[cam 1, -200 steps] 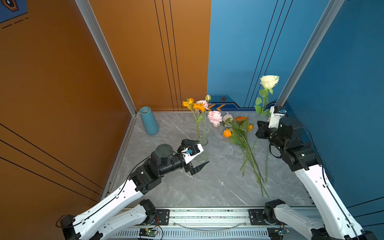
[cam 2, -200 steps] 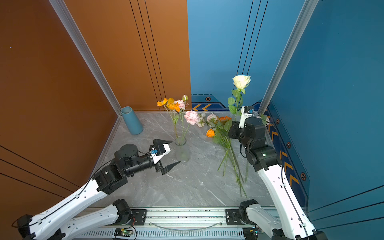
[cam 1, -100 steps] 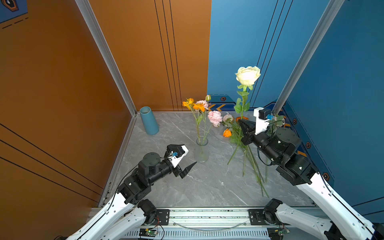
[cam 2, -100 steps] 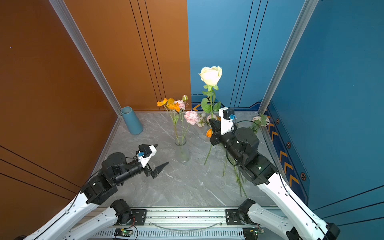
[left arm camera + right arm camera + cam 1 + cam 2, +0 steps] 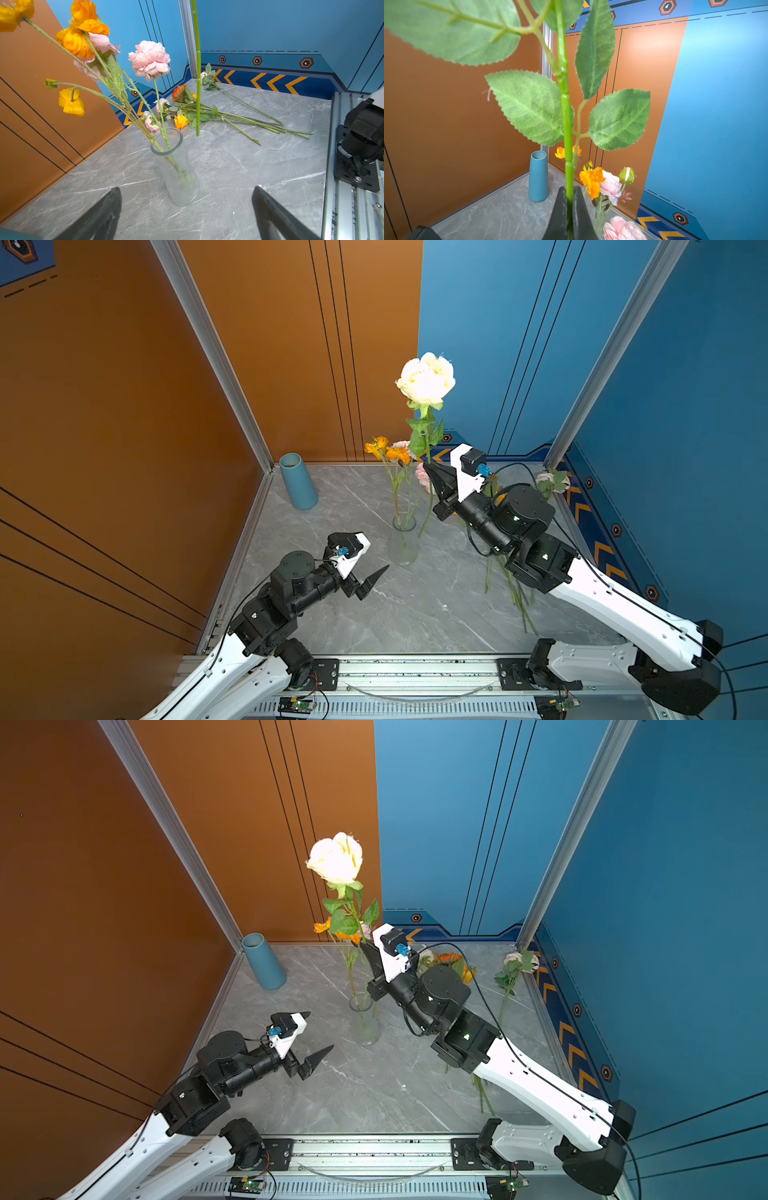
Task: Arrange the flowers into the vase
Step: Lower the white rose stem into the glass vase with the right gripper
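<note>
The grey marble table (image 5: 374, 614) is walled in orange and blue. A loose bundle of flowers (image 5: 228, 116) is left lying on its right side, so the task is judged far from finished.

The right gripper (image 5: 432, 475) is raised over the table, its jaws pinched onto the stem of a cream rose (image 5: 426, 379). The rose is held upright, with the bloom high above everything else. The grip is taken below the leaves, so a long, top-heavy length is left above it. The rose could be swung or twisted in the jaws by any quick move, and the aim would be lost.

Of the 2 vases, the glass vase (image 5: 403, 543) is stood near the middle and already holds orange blooms (image 5: 83, 37) and pink blooms (image 5: 149, 58) on leaning stems. It could be tipped if the rose is pushed against its rim or snagged in those stems. The blue vase (image 5: 298, 481) is kept well apart at the far left corner and is not threatened.

The left gripper (image 5: 374, 556) is hovered near the glass vase with its jaws spread wide and empty, so the vase is not steadied.

The cut end (image 5: 197, 133) of the rose stem is seen hanging just beside the vase mouth, not over it. A straight descent would likely miss, and the stem would be bent on the table.
</note>
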Motion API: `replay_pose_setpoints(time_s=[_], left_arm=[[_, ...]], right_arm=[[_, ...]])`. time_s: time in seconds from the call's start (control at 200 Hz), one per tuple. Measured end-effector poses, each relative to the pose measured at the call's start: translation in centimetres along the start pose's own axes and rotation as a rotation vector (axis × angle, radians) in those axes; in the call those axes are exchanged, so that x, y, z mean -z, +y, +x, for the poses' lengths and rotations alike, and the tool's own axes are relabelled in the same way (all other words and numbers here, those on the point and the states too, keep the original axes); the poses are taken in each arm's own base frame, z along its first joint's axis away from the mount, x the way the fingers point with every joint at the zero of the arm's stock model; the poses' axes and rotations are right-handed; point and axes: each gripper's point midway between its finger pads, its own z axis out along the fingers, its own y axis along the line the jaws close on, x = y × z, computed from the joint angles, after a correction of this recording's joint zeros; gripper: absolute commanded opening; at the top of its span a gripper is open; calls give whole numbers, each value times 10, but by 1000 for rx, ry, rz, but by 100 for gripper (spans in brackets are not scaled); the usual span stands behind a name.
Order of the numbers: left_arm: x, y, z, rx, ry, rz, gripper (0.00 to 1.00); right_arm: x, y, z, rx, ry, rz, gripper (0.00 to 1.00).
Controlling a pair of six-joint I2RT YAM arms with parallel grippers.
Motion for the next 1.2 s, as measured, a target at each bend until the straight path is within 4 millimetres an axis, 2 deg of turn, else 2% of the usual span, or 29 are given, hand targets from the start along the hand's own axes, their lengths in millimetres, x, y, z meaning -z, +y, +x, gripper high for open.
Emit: replay_pose_setpoints(time_s=[0.165, 0.385, 0.516, 0.736, 0.946, 1.196], left_arm=[[0, 4, 1, 5, 5, -15, 98], [-1, 10, 3, 22, 13, -35, 98], [-1, 10, 4, 23, 14, -37, 98], [-2, 11, 5, 28, 17, -40, 98], [-1, 14, 5, 39, 16, -44, 98], [0, 20, 4, 67, 7, -49, 98]], right_arm=[[-17, 6, 3, 27, -18, 8, 0], [-24, 3, -7, 32, -62, 32, 0], [-30, 4, -1, 32, -62, 34, 0], [-45, 7, 25, 63, -12, 24, 0], [-47, 21, 57, 163, 39, -82, 0], [-53, 19, 83, 183, 90, -206, 0]])
